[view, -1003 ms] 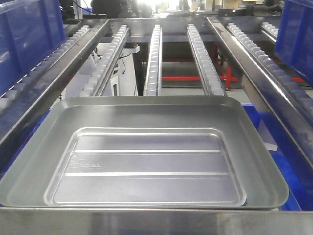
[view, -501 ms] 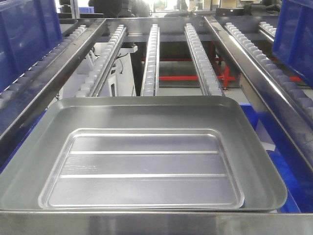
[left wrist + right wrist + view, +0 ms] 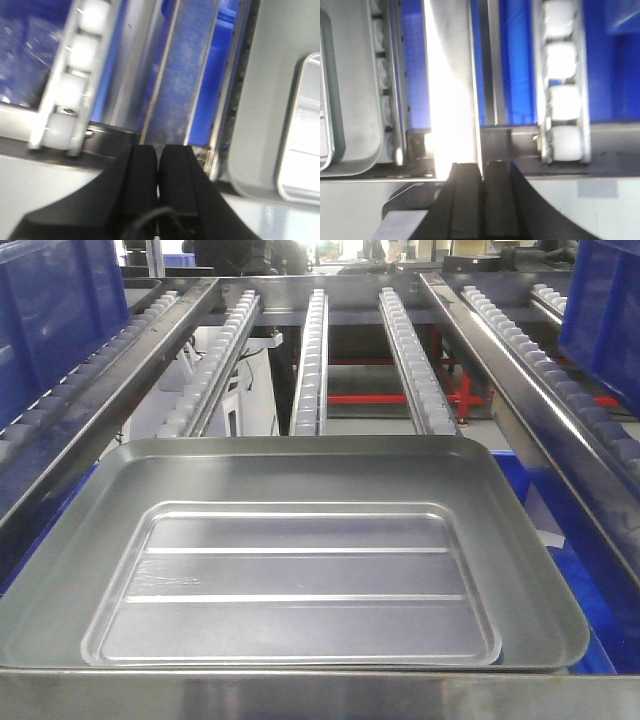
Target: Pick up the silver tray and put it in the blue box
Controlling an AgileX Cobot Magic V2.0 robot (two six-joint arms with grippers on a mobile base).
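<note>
The tray [image 3: 300, 490] is touched by neither gripper. The left gripper [image 3: 158, 167] has its black fingers [image 3: 140, 175] pressed flat together with nothing between them (only a thin dark seam shows). Just past the tips stands a dull steel rail [image 3: 172, 85]. To its right, apart from the fingers, lies the tray's rounded corner and sloping rim. To the left is a roller track [image 3: 70, 80] with white wheels, and blue plastic shows in the gaps between the rails.

The right gripper [image 3: 482, 187] is closed the same way, its two fingers meeting along a narrow line. A bright, glaring steel bar [image 3: 452, 100] stands directly beyond them, its right edge lining up with that line. The tray's rim sits at the far left of this view, well apart from the fingers. A track of white rollers [image 3: 562, 80] runs on the right.

In the front view the tray lies flat and face up, filling the lower half, its two ridges running side to side. It sits between a steel bar [image 3: 300, 695] along the bottom edge and the near ends of the centre roller tracks [image 3: 312, 360]. The box [image 3: 525, 490] shows as blue plastic past the tray's right and left edges, lower than the rim. Whether the tray rests on it or inside it, I cannot tell. Two more blue crates [image 3: 50, 310] stand on the outer tracks, one at each upper corner.
</note>
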